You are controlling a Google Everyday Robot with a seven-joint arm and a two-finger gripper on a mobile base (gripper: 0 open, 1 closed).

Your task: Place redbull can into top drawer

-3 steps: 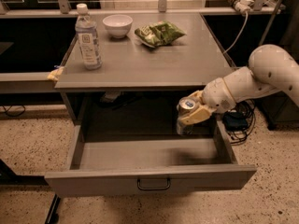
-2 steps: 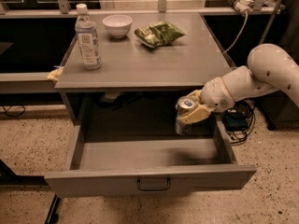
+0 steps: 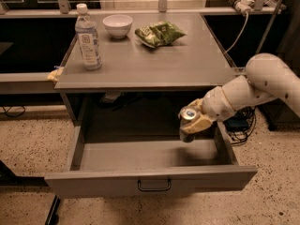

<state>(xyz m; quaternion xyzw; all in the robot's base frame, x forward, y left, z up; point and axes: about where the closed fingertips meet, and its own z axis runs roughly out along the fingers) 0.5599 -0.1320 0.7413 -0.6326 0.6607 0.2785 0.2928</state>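
The redbull can is upright in my gripper, its silver top showing. The gripper is shut on the can and holds it over the right part of the open top drawer, just above the drawer floor and below the table top. The drawer is pulled out wide, grey, with a small dark loop handle at the centre of its front panel. My white arm reaches in from the right.
On the grey table stand a clear water bottle at the left, a white bowl at the back and a green snack bag. Cables hang at the right of the table. The floor is speckled.
The gripper with the can has shifted very slightly, staying over the right part of the open drawer. Nothing else has moved.
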